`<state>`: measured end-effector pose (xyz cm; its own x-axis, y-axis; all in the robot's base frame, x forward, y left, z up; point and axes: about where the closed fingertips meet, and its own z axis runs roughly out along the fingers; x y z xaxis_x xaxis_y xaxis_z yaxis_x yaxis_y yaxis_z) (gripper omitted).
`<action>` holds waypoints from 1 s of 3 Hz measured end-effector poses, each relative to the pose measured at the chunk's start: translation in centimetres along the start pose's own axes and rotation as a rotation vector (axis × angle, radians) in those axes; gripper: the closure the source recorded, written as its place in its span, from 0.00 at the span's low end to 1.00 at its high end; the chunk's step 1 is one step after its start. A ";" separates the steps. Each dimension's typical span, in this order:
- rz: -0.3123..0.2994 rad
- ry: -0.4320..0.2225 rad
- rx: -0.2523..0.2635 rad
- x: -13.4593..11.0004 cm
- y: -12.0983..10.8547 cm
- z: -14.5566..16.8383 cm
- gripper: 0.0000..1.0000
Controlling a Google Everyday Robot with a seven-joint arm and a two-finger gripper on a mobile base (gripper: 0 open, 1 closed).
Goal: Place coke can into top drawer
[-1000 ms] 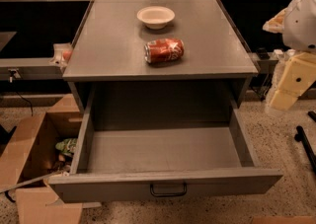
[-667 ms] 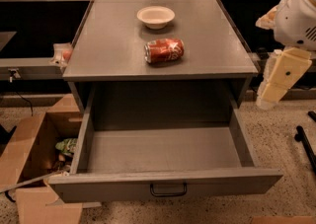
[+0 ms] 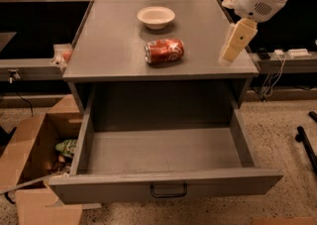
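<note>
Camera view is showing the coke can (image 3: 164, 51) lying on its side on the grey cabinet top (image 3: 114, 45), toward the near edge and just nearer than a white bowl (image 3: 156, 17). It is red with white lettering, one silver end facing left, its body looking slightly dented. The lettering is blurring into swirls and not reading as words. The top drawer (image 3: 163, 149) is standing pulled out below, its dark handle (image 3: 169, 190) centred on the front panel. The gripper (image 3: 237, 40) is hanging over the cabinet's right edge, well apart from the can. Its arm is running out of frame at top right, and its fingers are spread wide open. A cardboard box (image 3: 29, 149) at near left is being cut off by the frame.
</note>
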<state>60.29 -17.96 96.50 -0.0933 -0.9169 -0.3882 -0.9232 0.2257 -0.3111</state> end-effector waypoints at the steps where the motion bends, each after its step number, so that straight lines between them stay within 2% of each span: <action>1: 0.035 -0.149 -0.016 -1.7 -4.3 5.0 0.00; 2: 0.038 -0.157 -0.015 -2.0 -4.7 5.8 0.00; 3: 0.050 -0.185 -0.011 -3.1 -5.8 8.5 0.00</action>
<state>69.14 -13.61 92.21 -0.0695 -0.8283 -0.5560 -0.9235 0.2643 -0.2782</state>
